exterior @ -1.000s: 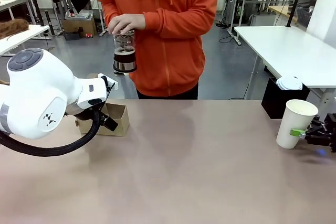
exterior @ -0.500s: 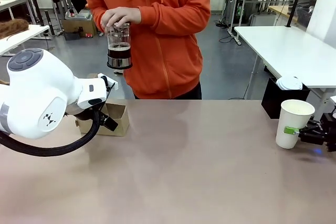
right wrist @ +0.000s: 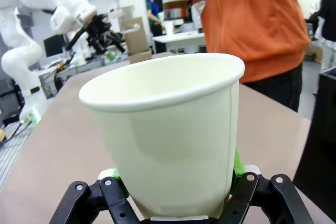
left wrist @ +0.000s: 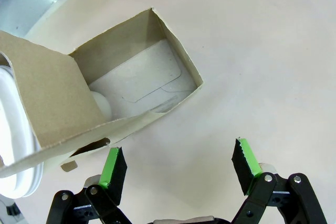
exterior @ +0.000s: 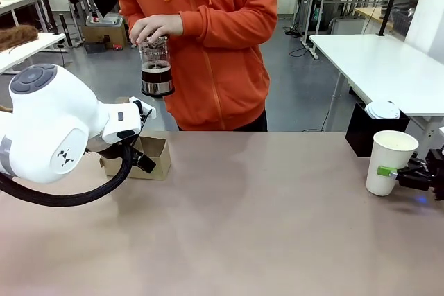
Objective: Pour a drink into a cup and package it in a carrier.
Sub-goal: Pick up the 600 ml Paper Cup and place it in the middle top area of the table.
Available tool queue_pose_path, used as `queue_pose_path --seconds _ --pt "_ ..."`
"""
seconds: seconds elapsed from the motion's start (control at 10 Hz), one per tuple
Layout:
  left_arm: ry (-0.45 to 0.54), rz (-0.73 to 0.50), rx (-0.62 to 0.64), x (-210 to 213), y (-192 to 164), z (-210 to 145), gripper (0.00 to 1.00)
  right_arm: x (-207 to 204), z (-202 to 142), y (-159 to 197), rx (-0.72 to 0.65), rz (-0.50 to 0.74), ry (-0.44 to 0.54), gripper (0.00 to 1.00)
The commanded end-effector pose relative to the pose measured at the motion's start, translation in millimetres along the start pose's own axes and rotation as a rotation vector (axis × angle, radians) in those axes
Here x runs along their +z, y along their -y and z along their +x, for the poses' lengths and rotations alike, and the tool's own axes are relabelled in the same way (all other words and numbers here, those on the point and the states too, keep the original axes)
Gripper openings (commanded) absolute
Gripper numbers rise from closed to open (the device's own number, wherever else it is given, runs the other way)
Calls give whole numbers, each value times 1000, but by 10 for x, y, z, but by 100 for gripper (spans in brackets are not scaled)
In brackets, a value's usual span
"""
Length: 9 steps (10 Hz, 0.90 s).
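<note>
We note right pincer (exterior: 390, 171) pinching the paper cup (exterior: 394, 149) low on its wall, well right of the carrier (exterior: 154, 156), likely light and crushable, wanting gentle hold; left pincer (left wrist: 179, 156) spread just beside the carrier; drink (exterior: 155, 73) in a glass carafe (exterior: 156, 57), held by a person's hand (exterior: 156, 28) above and behind the carrier.
</note>
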<state>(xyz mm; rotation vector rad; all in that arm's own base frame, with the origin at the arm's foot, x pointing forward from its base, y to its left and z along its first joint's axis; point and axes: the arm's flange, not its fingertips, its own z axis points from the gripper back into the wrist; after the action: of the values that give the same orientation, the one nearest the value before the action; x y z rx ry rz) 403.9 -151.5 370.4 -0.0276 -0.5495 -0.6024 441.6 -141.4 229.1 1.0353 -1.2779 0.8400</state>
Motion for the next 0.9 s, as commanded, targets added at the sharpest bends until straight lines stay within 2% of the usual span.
queue_pose_path --seconds 0.0,0.2,0.4,0.5,0.8 --pt "1 -1 0 3 0 -2 100 -198 558 -218 -27 -109 39 80" --pt "1 -1 0 3 0 -2 100 -697 986 -329 -65 -160 24 80" --pt "1 -1 0 3 0 -2 100 -1238 1147 -338 -115 -191 18 80" --pt "1 -1 0 3 0 -2 100 -1591 1185 -354 -142 -185 31 80" --pt "1 -1 0 3 0 -2 100 -2446 1062 -235 -108 -256 64 80"
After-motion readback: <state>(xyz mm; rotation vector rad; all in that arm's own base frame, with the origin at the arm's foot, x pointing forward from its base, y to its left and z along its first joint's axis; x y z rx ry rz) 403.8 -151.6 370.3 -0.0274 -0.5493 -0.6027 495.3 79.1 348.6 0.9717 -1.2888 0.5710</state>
